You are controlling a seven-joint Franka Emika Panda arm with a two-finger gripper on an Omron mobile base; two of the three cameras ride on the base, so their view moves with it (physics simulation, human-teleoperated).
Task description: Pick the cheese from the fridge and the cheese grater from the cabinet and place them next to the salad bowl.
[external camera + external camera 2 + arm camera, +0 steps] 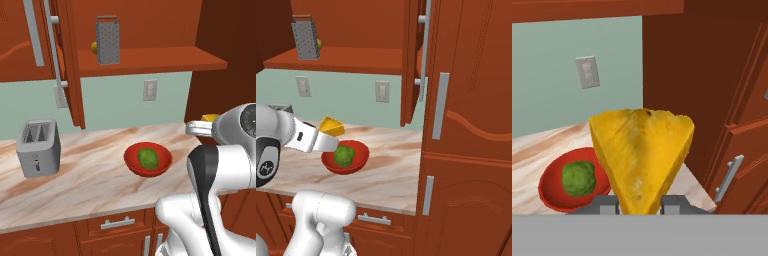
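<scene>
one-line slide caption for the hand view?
Two-finger gripper holding the yellow-orange cheese wedge above the marble counter, shallow red salad bowl below.

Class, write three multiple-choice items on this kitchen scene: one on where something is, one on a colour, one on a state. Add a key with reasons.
1. Where is the grater?
A. On the open cupboard's shelf
B. Inside the bowl
C. On top of the toaster

2. What colour is the bowl?
A. Blue
B. Red
C. White

3. What is the state of the cheese?
A. Lying in the bowl
B. Resting on the toaster
C. Held in the gripper's jaws

Key: 1 A, the grater stands on the shelf behind the open cupboard door. 2 B, the bowl is red, with a green ball inside. 3 C, the gripper clamps the wedge above the counter.
</scene>
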